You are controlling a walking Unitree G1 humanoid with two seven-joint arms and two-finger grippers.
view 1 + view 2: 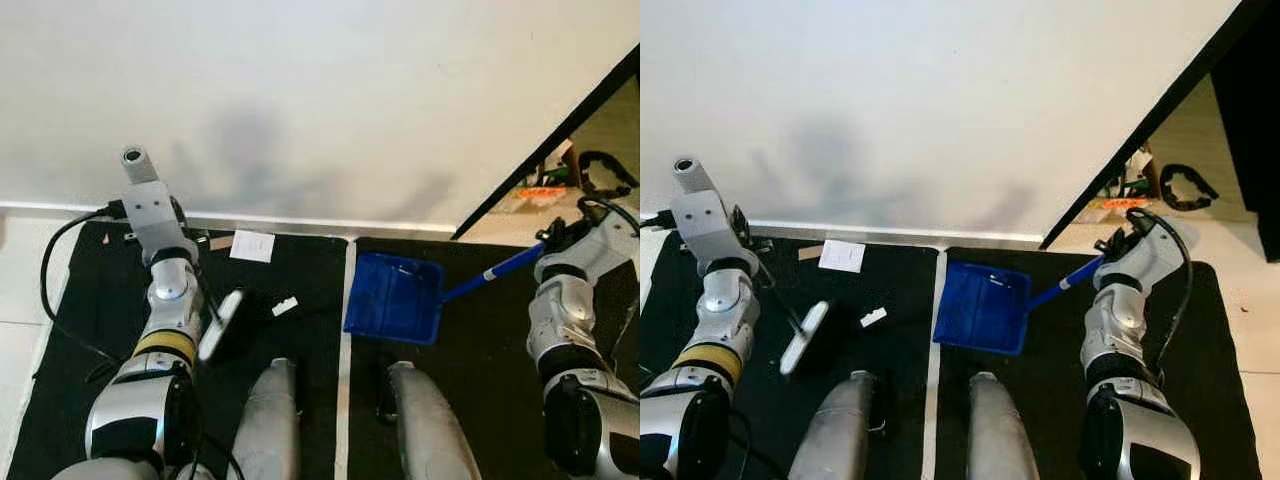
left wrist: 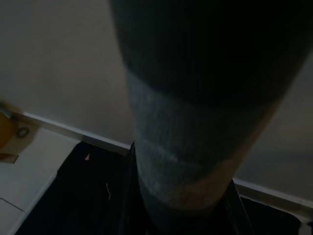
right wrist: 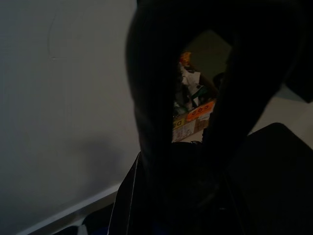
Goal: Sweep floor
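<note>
One blue dustpan (image 1: 981, 307) is lying on the black mat (image 1: 890, 380) near the wall, its handle (image 1: 1065, 283) reaching to the right gripper (image 1: 1118, 246); its fingers I cannot tell. One brush (image 1: 805, 335) is hanging below the left gripper (image 1: 750, 245), grip unclear. Two paper scraps (image 1: 842, 256) (image 1: 873, 317) are lying beside it.

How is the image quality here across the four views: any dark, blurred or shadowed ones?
Left and right eye views: evenly lit, slightly soft, with soft grey shadows on the white wall above the black mats. Left wrist view: dim, a blurred out-of-focus shape close to the lens. Right wrist view: very dark, a black silhouette in front.
</note>
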